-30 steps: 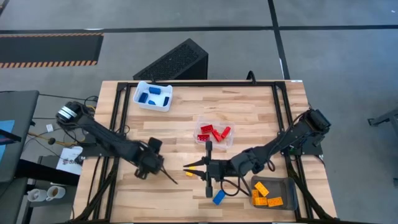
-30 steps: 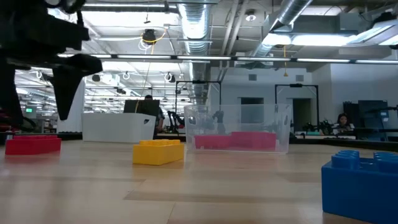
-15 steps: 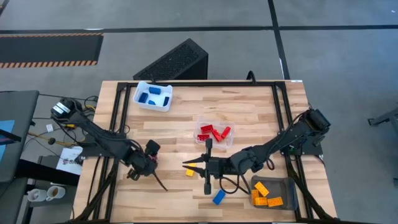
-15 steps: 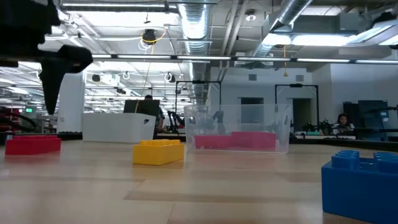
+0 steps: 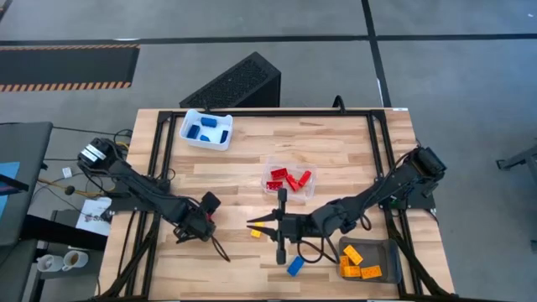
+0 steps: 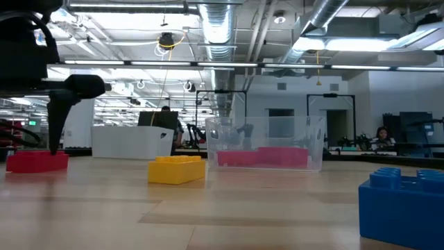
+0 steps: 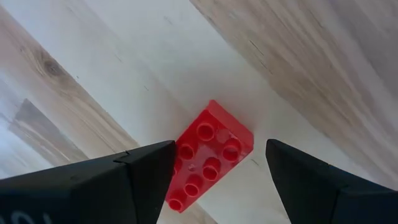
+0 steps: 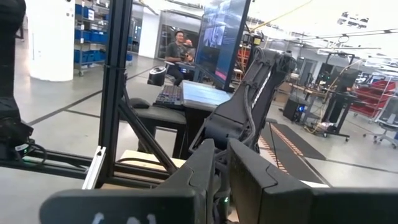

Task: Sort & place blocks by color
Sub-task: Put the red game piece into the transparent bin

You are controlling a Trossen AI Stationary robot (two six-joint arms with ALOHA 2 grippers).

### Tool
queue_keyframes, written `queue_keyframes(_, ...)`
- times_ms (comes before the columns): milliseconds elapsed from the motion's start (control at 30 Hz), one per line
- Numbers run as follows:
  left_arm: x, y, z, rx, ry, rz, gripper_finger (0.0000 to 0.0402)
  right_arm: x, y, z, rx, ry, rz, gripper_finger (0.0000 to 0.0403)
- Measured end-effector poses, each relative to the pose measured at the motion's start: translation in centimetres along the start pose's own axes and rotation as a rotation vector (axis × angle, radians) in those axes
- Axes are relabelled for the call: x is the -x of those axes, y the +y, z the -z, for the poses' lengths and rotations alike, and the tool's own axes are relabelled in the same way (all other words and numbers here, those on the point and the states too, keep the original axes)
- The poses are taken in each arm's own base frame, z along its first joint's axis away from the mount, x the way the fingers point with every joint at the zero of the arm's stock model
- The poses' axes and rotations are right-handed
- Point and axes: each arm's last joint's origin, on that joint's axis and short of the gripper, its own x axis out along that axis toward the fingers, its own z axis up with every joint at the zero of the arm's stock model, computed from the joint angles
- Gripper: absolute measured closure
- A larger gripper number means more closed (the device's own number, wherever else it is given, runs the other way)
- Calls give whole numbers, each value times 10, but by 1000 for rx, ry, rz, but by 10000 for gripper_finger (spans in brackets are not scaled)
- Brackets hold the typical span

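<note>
Blocks, left to right for you: red block (image 7: 208,155) loose on the table between your left gripper's (image 7: 214,177) spread fingers, untouched; yellow block (image 5: 256,233) just beside your right gripper (image 5: 252,224), slightly open, empty; blue block (image 5: 294,267) near the table's front edge.

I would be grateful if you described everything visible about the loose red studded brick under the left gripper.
The red studded plastic brick is a glossy block with two rows of round studs, about eight. It lies flat, studs up, on the pale wooden tabletop, set diagonally between the open fingers of the left gripper. Neither finger clearly touches it. The low view shows it resting under the gripper.
</note>
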Motion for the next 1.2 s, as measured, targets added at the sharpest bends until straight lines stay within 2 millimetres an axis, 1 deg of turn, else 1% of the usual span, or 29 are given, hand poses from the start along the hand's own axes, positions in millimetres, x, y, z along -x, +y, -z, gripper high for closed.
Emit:
queue_keyframes(167, -1, 3, 1, -23, 7, -16, 156, 0, 0, 0, 1, 0, 0, 336)
queue_keyframes(367, -1, 9, 1, -4, 4, -22, 156, 0, 0, 0, 1, 0, 0, 336)
queue_keyframes(567, -1, 9, 0, -21, 5, -29, 156, 0, 0, 0, 0, 0, 1, 336)
queue_keyframes(833, -1, 9, 5, -112, 58, -59, 156, 0, -1, 0, 1, 1, 2, 336)
queue_keyframes(967, -1, 11, 2, -142, 40, -92, 156, 0, -1, 0, 1, 1, 2, 336)
queue_keyframes(1200, -1, 11, 0, -153, 24, -91, 156, -1, -1, 0, 1, 2, 3, 336)
